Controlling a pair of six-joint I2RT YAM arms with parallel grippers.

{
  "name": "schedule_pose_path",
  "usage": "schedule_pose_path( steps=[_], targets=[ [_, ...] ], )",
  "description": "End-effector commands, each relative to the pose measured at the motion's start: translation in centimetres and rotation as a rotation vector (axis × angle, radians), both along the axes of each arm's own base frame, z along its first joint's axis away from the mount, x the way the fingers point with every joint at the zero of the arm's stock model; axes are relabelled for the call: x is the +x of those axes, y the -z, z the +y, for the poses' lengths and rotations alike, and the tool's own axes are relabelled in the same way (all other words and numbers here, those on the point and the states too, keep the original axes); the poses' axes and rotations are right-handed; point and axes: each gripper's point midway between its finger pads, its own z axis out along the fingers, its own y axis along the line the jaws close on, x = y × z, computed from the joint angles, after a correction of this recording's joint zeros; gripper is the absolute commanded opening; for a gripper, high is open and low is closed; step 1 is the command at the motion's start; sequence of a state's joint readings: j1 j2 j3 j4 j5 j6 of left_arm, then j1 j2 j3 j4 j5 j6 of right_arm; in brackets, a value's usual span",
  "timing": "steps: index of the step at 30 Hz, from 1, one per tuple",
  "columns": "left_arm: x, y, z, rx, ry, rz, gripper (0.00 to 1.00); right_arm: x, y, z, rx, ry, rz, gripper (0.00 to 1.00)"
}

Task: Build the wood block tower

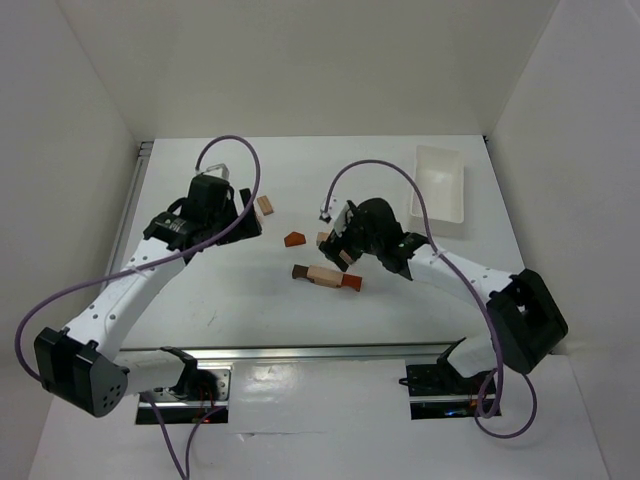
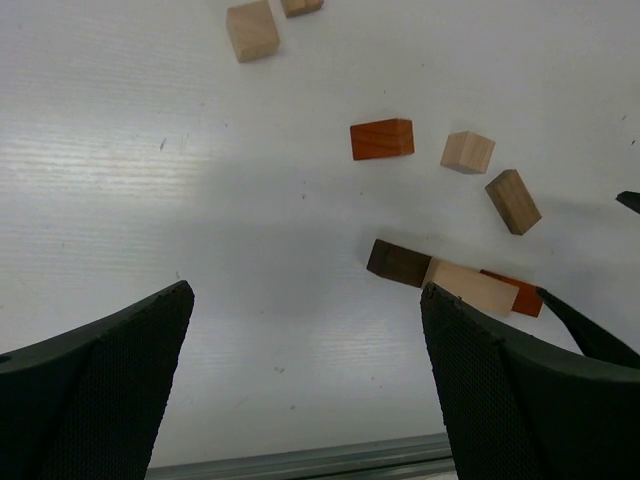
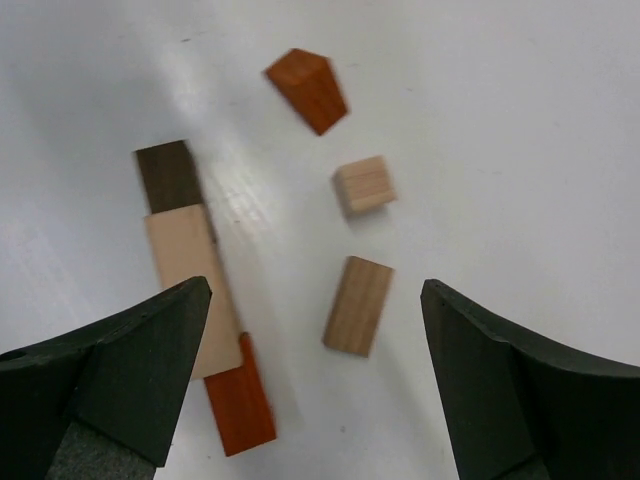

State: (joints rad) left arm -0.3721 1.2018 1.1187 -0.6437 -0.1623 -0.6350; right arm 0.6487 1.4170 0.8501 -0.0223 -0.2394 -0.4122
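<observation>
Matt, grained wood blocks point(image 3: 355, 305) on a smooth, faintly glossy table point(image 3: 500, 100) (left fingers point(image 2: 100, 400) black, mesh-textured)

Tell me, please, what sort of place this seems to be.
Probably a robotics lab cell: white walls enclose the table, a left arm and right arm mount on a metal rail, and wood blocks lie on it.

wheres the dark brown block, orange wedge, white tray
dark brown block point(image 3: 168, 176), right wrist view, top face
orange wedge point(image 3: 307, 90), right wrist view, top face
white tray point(image 1: 438, 182), top external view, bare floor
</observation>
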Motion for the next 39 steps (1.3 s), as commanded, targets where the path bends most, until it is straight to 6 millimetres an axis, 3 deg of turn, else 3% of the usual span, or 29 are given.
schedule_pose_path(
  steps=[1,3,7,9,13,15,16,17,21,22,23,28,30,35,39],
  targets=[
    [2.3,-3.1,-0.4,0.013,0.01,-0.097,1.0,4.7,-4.1,-1.6,0.1,0.223,-0.066,0.94],
    [3.3,-2.7,-0.6,0.026,0.004,-0.083,1.0,5.8,-2.7,-2.9,0.072,0.283,-0.011,0.94],
    [5.9,-4.3,-1.5,0.032,0.017,-0.108,1.0,6.1,0.3,-4.3,0.02,0.335,0.073,0.9],
    [7.0,-3.2,-2.1,0.047,0.033,-0.076,1.0,6.0,2.0,-4.8,-0.001,0.345,0.099,0.89],
    [9.2,-2.5,-2.9,0.055,0.034,-0.056,1.0,6.0,3.6,-4.8,-0.011,0.346,0.111,0.85],
    [10.5,-3.1,-3.2,0.064,0.034,-0.068,1.0,6.4,4.2,-5.3,-0.015,0.373,0.119,0.82],
    [10.9,-1.9,-3.4,0.077,0.035,-0.034,1.0,6.8,4.6,-5.1,-0.017,0.373,0.122,0.82],
    [11.6,-2.4,-3.5,0.079,0.028,-0.048,1.0,7.1,4.6,-4.9,-0.016,0.373,0.121,0.82],
    [12.7,-1.0,-4.1,0.078,0.036,-0.029,1.0,7.0,5.8,-4.3,-0.015,0.355,0.164,0.79],
    [12.9,-1.5,-4.2,0.074,0.036,-0.04,1.0,6.8,6.3,-4.2,-0.011,0.354,0.182,0.78],
    [13.1,-0.3,-4.3,0.083,0.037,-0.016,1.0,6.5,6.6,-3.9,-0.007,0.336,0.199,0.78],
    [13.0,0.5,-4.4,0.08,0.022,0.023,1.0,5.9,7.2,-3.6,0.001,0.312,0.219,0.74],
    [12.4,1.8,-4.3,0.085,0.029,0.055,1.0,5.8,7.5,-3.7,-0.011,0.305,0.219,0.7],
    [11.5,1.2,-4.0,0.068,0.016,0.043,1.0,5.1,9.4,-4.1,-0.05,0.302,0.257,0.67],
    [10.4,1.1,-3.4,0.068,0.003,0.043,1.0,5.5,9.7,-4.3,-0.058,0.318,0.248,0.67]
  ],
)
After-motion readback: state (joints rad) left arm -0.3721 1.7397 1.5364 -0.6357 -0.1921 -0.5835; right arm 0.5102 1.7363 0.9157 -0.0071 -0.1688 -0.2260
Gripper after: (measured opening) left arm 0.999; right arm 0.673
